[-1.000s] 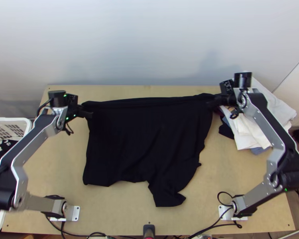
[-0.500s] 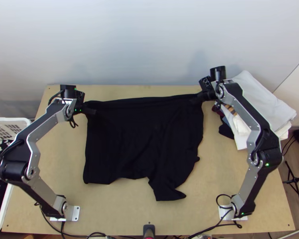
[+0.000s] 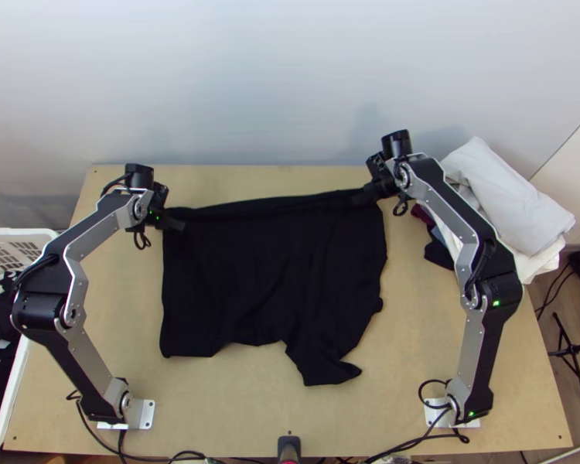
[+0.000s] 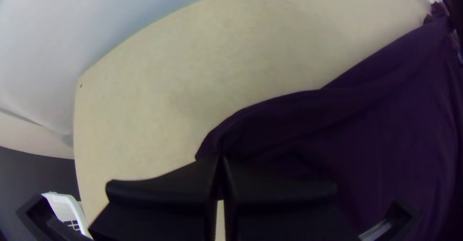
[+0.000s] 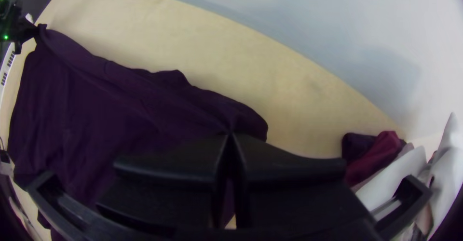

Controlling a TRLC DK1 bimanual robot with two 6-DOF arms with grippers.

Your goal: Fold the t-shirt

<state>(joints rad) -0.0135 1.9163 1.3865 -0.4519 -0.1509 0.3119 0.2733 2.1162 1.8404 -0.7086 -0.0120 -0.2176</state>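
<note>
The black t-shirt [image 3: 267, 271] lies spread over the middle of the table, its far edge drawn into a long fold between the grippers and its near edge uneven. At its far left corner is my left gripper [image 3: 180, 225]; my right gripper [image 3: 361, 199] is at the far right corner. In the left wrist view, the left gripper [image 4: 221, 158] is shut on a corner of the t-shirt [image 4: 386, 140]. The right gripper [image 5: 231, 136] is likewise shut on the cloth of the t-shirt [image 5: 96, 111] in the right wrist view.
A pile of folded clothes [image 3: 506, 201] rests at the table's far right corner. A white basket [image 3: 49, 236] of clothes stands beyond the left edge. Bare wood [image 3: 236, 410] lies along the table's near side, and a wall rises behind the far edge.
The right gripper has moved left with its corner of the t-shirt. The left gripper has shifted slightly right and nearer the table's near side. The cloth between them has narrowed and its lower end has drawn up a little.
</note>
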